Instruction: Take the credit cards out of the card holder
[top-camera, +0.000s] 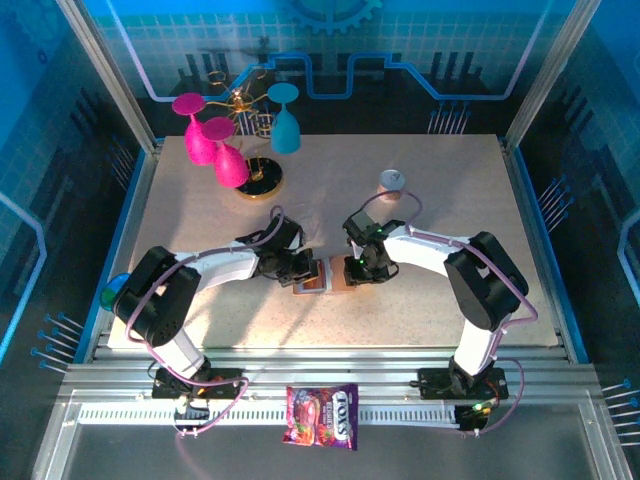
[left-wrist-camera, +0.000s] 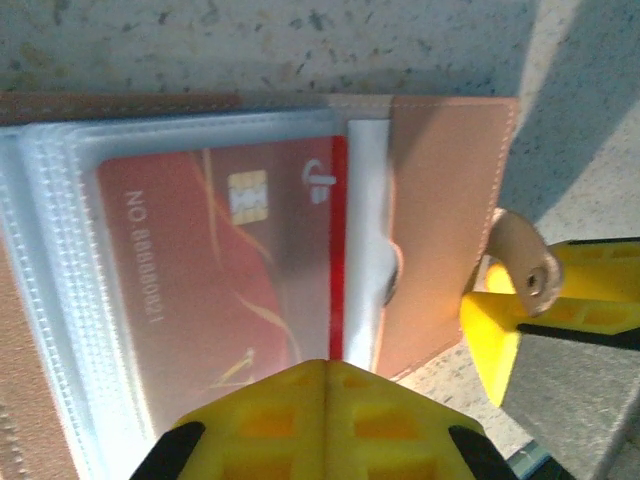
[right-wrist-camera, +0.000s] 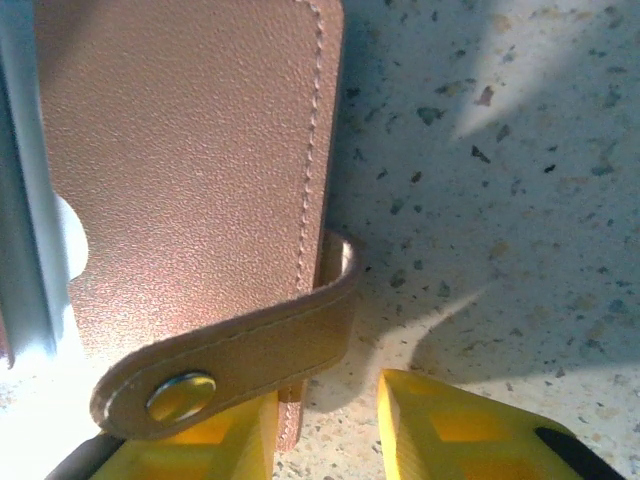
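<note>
The tan-brown card holder (top-camera: 318, 279) lies open on the table between my two grippers. In the left wrist view its clear pockets (left-wrist-camera: 60, 300) are stacked, and a red credit card (left-wrist-camera: 200, 280) with a gold chip sits inside the top pocket. My left gripper (left-wrist-camera: 328, 366) is shut, its yellow tip resting over the card's right edge. My right gripper (right-wrist-camera: 325, 405) stands open at the tan flap's (right-wrist-camera: 190, 170) corner. The snap strap (right-wrist-camera: 230, 360) lies across its left finger (right-wrist-camera: 200, 445). From above, left gripper (top-camera: 297, 271) and right gripper (top-camera: 351, 272) flank the holder.
A gold rack (top-camera: 258, 180) with pink glasses (top-camera: 205, 135) and a blue glass (top-camera: 285, 120) stands at the back left. A small white cup (top-camera: 392, 181) sits behind the right arm. A candy packet (top-camera: 322, 415) lies on the front rail.
</note>
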